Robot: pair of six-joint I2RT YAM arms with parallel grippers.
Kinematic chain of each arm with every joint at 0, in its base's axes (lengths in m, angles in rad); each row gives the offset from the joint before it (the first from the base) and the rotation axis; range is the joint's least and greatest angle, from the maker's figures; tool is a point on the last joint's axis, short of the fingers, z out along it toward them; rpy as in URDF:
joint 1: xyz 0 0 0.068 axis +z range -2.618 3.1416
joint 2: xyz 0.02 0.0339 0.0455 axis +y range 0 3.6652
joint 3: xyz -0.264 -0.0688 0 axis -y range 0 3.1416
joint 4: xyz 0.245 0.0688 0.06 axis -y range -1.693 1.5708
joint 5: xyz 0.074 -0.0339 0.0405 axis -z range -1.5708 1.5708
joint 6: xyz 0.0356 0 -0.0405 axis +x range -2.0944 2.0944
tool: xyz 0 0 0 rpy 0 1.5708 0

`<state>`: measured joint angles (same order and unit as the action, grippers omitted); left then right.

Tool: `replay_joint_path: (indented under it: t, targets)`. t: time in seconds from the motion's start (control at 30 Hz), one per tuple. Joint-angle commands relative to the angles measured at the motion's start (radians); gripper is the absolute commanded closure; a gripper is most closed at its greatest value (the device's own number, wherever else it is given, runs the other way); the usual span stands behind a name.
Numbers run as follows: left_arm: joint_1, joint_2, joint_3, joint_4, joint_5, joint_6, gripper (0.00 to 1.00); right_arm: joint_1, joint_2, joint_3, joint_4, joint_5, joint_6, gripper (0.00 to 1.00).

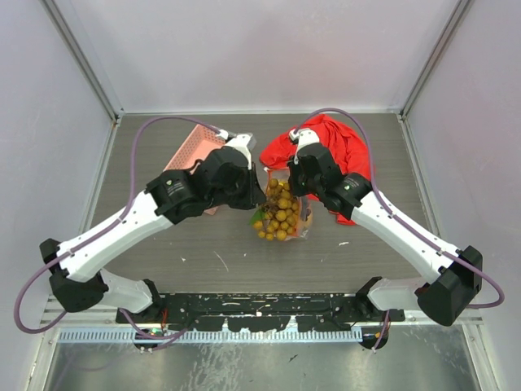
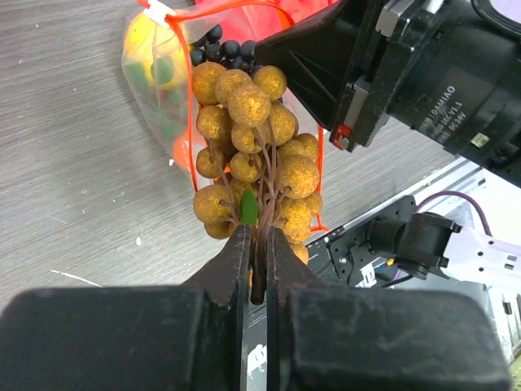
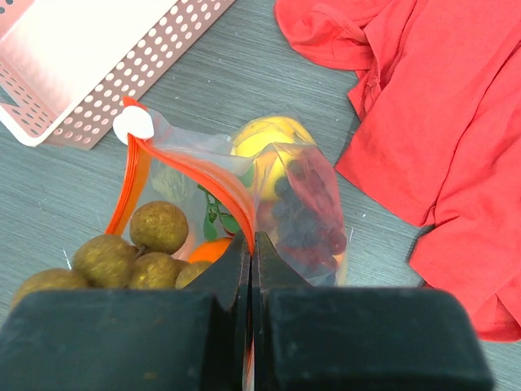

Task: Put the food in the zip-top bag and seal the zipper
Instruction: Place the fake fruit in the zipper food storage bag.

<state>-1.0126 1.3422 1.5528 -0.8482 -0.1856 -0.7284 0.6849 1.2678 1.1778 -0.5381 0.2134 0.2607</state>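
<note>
Pinching fruit-filled bag's [image 3: 305, 191] zipper [image 3: 207, 181], right end effector [image 3: 251, 242] faces left end effector [image 2: 259, 238] gripping berries [image 2: 248, 106].

1. I take this for a robotics lab: a closed test cell, not a home or a kitchen.
2. Plain white walls [image 1: 260, 49] box in the table [image 1: 203, 269] on three sides, joined at the corners by metal frame bars [image 1: 81, 59].
3. The left arm [image 1: 114, 232] and right arm [image 1: 399, 228] that I drive stand on a black rail [image 1: 260, 308] at the near edge, with purple cables [image 1: 133, 171] looping in the open.
4. My left wrist view shows a bare motor housing [image 2: 456, 90] with a printed label.
5. The things on the table look like staged props: a pink basket [image 1: 191, 147], a red cloth [image 1: 350, 147], a clear bag [image 3: 317, 175] and a bunch of berries [image 2: 248, 138].
6. The grey tabletop carries white scuffs [image 1: 221, 261].
</note>
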Motion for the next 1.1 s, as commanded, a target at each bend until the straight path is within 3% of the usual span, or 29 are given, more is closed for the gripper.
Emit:
replay_joint_path:
  t: [0.0,0.1,0.17,0.33,0.53,1.07]
  targets:
    - [-0.003,0.058,0.11,-0.066,-0.014,0.005,0.99,0.0,-0.028,0.027,0.057,-0.025,0.002,0.99]
    - [0.002,0.086,0.151,-0.105,-0.069,-0.013,0.9,0.0,-0.039,0.018,0.06,-0.034,-0.004,0.99]
    - [0.011,0.104,0.179,-0.133,-0.111,-0.04,0.89,-0.001,-0.046,0.012,0.065,-0.043,-0.006,0.99]
    - [0.068,0.166,0.262,-0.199,-0.128,-0.094,0.95,0.0,-0.066,-0.008,0.086,-0.08,-0.006,0.99]
    - [0.119,0.223,0.337,-0.209,-0.094,-0.143,0.96,-0.001,-0.074,-0.019,0.094,-0.104,-0.005,0.99]
    - [0.12,0.279,0.37,-0.125,-0.084,-0.221,1.0,0.0,-0.054,-0.043,0.147,-0.175,0.038,0.99]
